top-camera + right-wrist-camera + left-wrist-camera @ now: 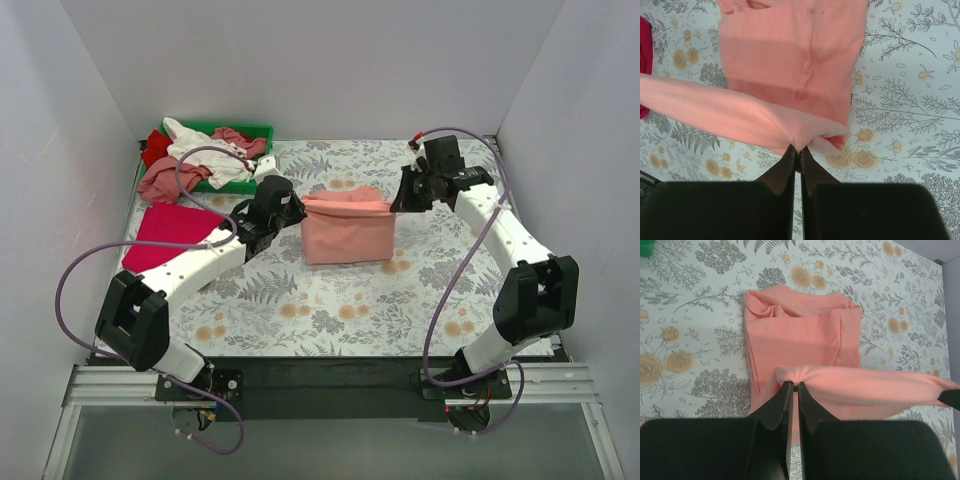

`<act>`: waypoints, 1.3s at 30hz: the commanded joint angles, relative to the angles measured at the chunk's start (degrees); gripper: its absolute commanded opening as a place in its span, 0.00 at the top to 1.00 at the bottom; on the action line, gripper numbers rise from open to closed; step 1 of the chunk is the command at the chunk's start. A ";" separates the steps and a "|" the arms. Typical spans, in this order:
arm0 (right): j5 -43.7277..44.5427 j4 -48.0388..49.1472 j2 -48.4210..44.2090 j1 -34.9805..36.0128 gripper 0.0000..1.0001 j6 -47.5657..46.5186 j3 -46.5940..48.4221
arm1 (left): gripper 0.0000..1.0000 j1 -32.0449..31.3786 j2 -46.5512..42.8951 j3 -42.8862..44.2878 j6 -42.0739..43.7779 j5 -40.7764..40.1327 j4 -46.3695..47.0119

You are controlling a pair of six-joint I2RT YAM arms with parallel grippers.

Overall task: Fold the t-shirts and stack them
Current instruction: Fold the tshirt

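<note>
A salmon-pink t-shirt (346,232) lies partly folded in the middle of the table. Its near edge is lifted and stretched taut between both grippers. My left gripper (298,204) is shut on the left end of that edge (796,377). My right gripper (393,205) is shut on the right end (799,142). The rest of the shirt (800,335) lies flat below, also in the right wrist view (790,50). A folded magenta-red t-shirt (170,232) lies flat at the left. White, dusty-rose and red t-shirts (200,155) are heaped at the back left.
A green plastic tray (245,131) at the back left corner holds the heap of shirts, which spills over its near edge. White walls close in the table on three sides. The table has a floral cover (330,300).
</note>
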 commanded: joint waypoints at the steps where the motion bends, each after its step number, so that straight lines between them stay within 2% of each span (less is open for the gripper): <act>1: -1.95 1.09 2.61 -1.44 0.99 -1.63 5.06 | 1.00 2.69 1.85 3.96 3.66 0.10 1.15; 10: -4.24 1.09 12.72 -3.73 0.99 -2.24 14.99 | 1.00 7.61 13.10 12.83 6.74 3.63 1.94; 18: -4.78 1.80 23.53 -4.69 0.99 -3.21 24.57 | 1.00 11.22 22.42 18.46 7.88 10.04 3.43; 22: -6.61 2.67 29.41 -6.18 0.99 -2.07 29.48 | 1.00 13.15 29.17 24.07 8.32 12.06 3.61; 25: -8.90 4.08 33.53 -6.98 0.94 -1.98 32.48 | 1.00 14.38 32.61 27.16 8.67 13.99 3.88; 26: -9.17 5.13 34.69 -7.07 0.84 -1.98 35.19 | 0.97 14.65 34.89 29.34 8.76 14.35 3.61; 27: -9.61 5.57 35.83 -7.24 0.76 -2.07 36.52 | 0.86 15.00 35.87 30.32 8.67 14.70 3.61; 28: -9.96 5.58 38.19 -7.85 0.64 -1.37 38.45 | 0.43 15.70 36.66 31.29 8.50 16.62 3.70; 29: -10.74 5.49 39.00 -8.21 0.48 -0.67 40.90 | 0.21 15.97 38.15 33.91 8.32 17.59 2.83; 30: -12.23 5.92 39.35 -8.56 0.31 -0.49 41.62 | 0.10 16.14 38.42 35.06 7.97 17.78 1.95; 31: -12.16 5.93 39.27 -8.82 0.02 -0.40 41.98 | 0.10 16.15 38.43 35.86 7.79 17.60 1.51; 33: -12.77 6.36 37.78 -8.74 0.02 -1.45 40.41 | 0.09 16.15 36.86 35.43 7.09 18.04 2.03; 35: -13.74 7.77 33.92 -8.65 0.02 -2.33 36.73 | 0.09 16.15 35.36 34.03 6.21 23.65 3.51; 39: -17.24 16.19 24.44 -7.77 0.02 -0.67 19.63 | 0.08 14.75 32.10 28.32 4.63 30.16 5.90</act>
